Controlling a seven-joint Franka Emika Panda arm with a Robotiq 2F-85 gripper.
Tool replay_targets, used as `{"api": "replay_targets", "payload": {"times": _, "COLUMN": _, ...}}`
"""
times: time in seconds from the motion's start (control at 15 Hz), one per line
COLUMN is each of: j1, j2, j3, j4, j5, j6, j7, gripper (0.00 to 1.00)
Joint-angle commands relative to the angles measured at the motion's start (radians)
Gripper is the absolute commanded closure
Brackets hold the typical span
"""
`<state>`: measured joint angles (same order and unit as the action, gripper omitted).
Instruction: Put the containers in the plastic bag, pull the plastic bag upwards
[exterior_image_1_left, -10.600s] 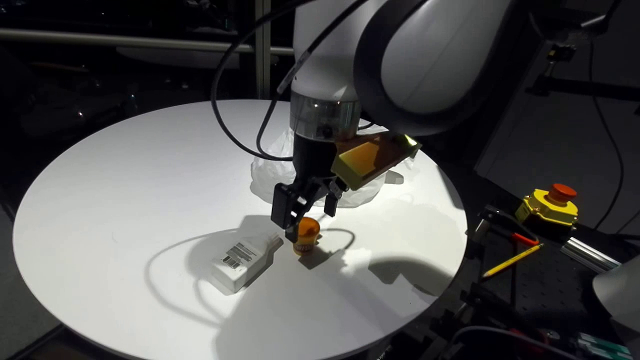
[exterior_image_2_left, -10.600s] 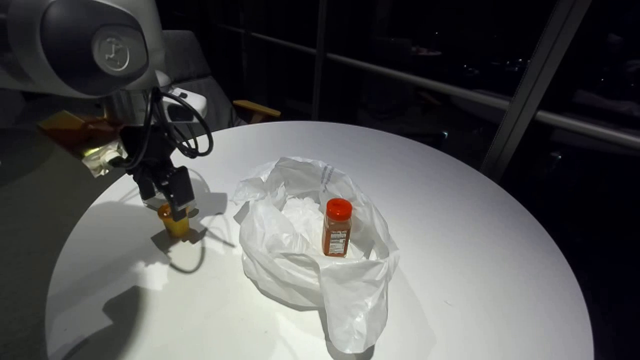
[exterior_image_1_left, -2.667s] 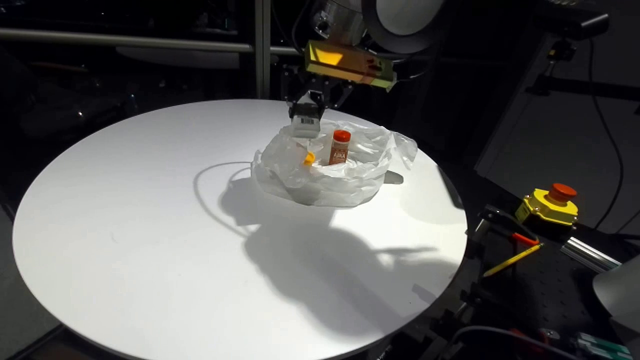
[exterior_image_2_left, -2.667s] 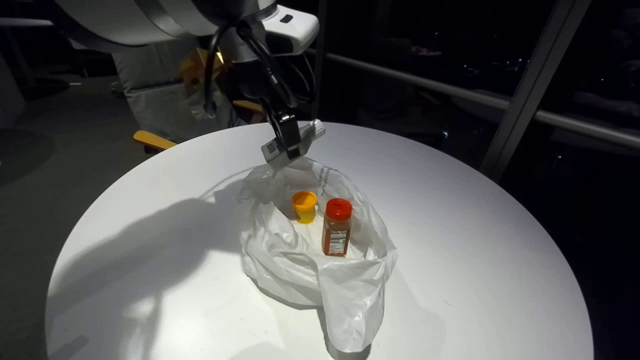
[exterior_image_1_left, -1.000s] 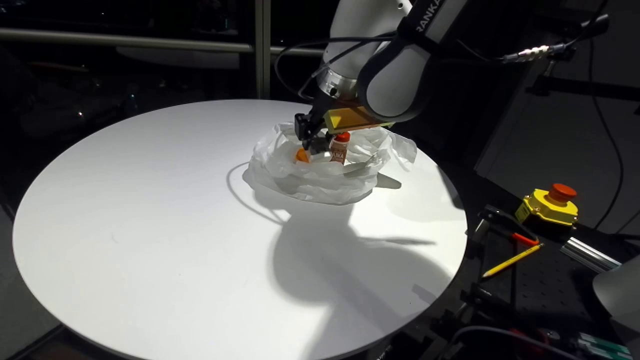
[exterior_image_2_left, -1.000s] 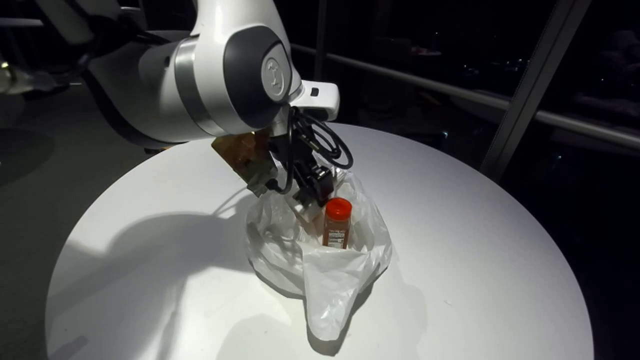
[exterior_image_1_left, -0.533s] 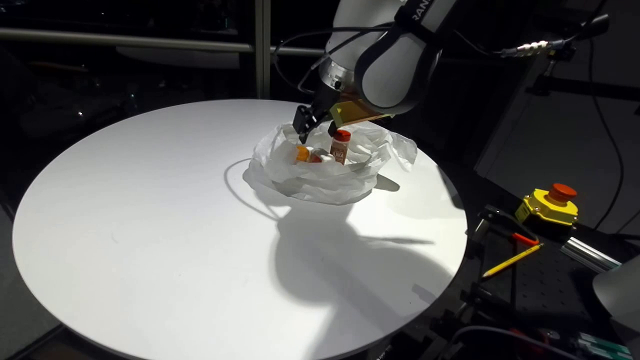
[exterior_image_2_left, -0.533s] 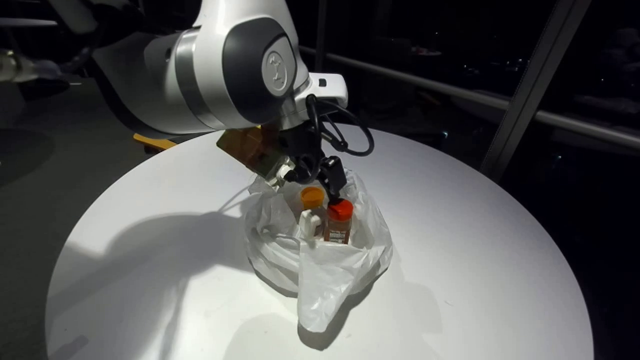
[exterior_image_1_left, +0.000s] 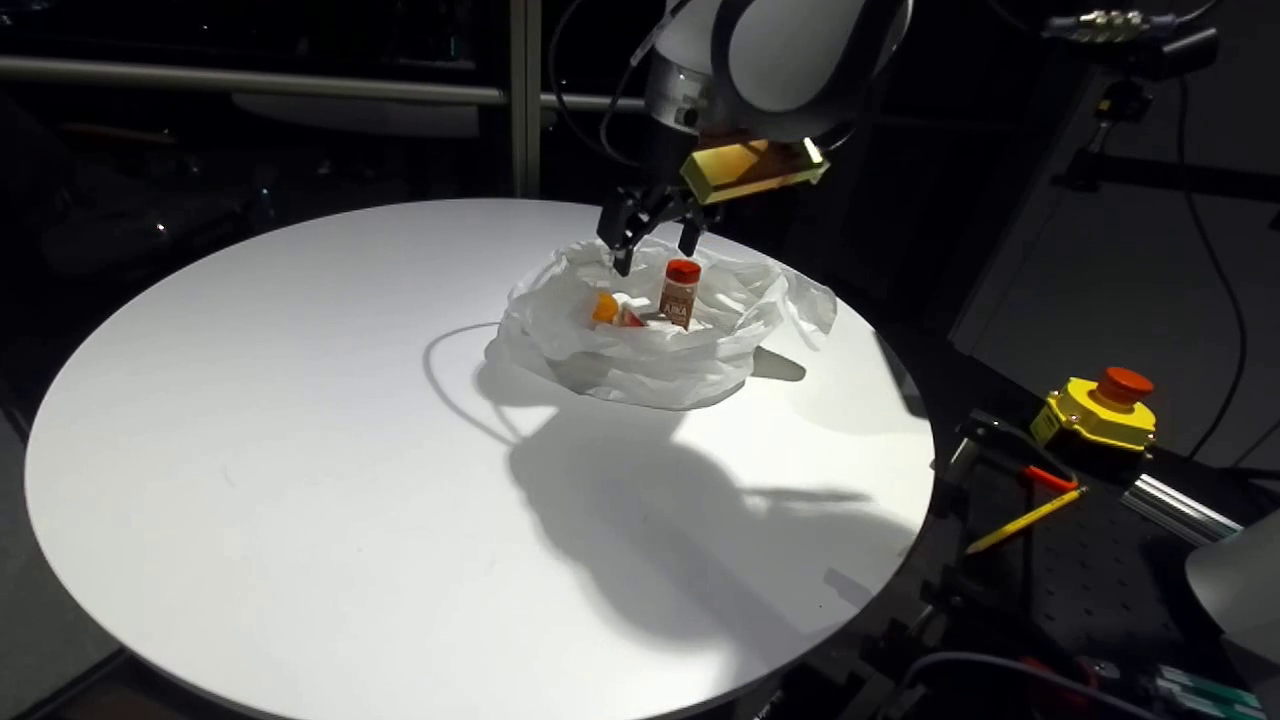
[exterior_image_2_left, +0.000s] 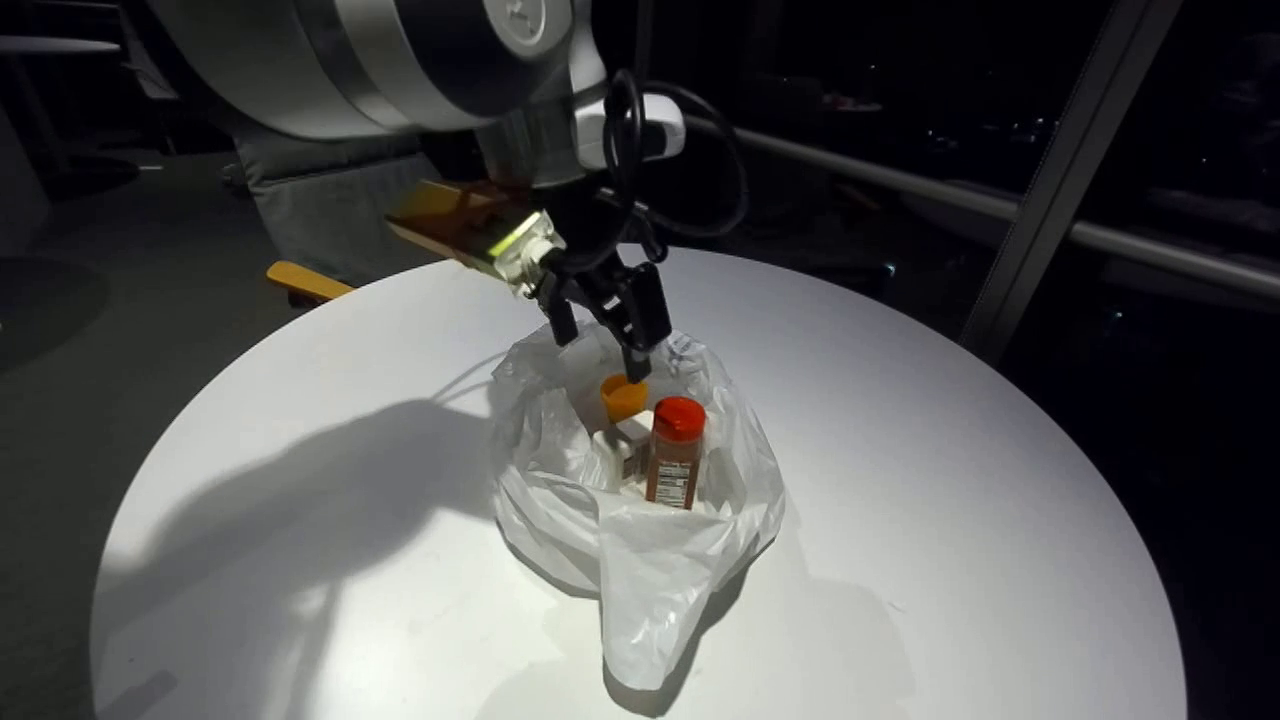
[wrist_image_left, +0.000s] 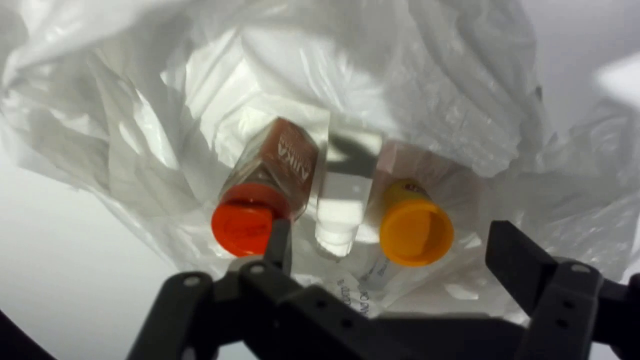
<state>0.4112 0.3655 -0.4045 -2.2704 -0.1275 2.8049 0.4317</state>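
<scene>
In the wrist view, the end effector (wrist_image_left: 390, 234) hangs spread, released. Beneath, the white bottle (wrist_image_left: 342, 200) has the red-lidded jar (wrist_image_left: 295, 157) at 9 o'clock, the yellow tub (wrist_image_left: 412, 232) at 4, inside the crumpled, whitish, gaping bag (wrist_image_left: 450, 120). In an exterior view the surface (exterior_image_1_left: 300, 440) reaches farthest from it toward 8 o'clock, edge close at 1.

White bottle (wrist_image_left: 345, 192) now bagged, pincer (exterior_image_2_left: 600, 352) raised

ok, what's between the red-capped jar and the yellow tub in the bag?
The white bottle lies between the red-capped jar and the yellow tub; the wrist view shows it.
</scene>
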Motion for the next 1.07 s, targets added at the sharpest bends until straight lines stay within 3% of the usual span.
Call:
{"api": "replay_targets", "payload": {"times": 0.0, "j1": -0.166, "j2": -0.175, "j3": 0.215, "j4": -0.013, "j5": 0.108, "j6": -0.254, "j7": -0.14, "gripper": 0.0}}
{"api": "replay_targets", "payload": {"times": 0.27, "j1": -0.266, "j2": -0.187, "j3": 0.373, "j4": 0.029, "j5": 0.309, "j6": -0.342, "j7": -0.257, "gripper": 0.0}}
{"api": "replay_targets", "payload": {"times": 0.6, "j1": -0.319, "j2": -0.127, "j3": 0.438, "j4": 0.045, "j5": 0.404, "j6": -0.297, "j7": -0.302, "gripper": 0.0}}
{"api": "replay_targets", "payload": {"times": 1.0, "j1": -0.384, "j2": -0.028, "j3": 0.506, "j4": 0.103, "j5": 0.546, "j6": -0.131, "j7": -0.444, "gripper": 0.0}}
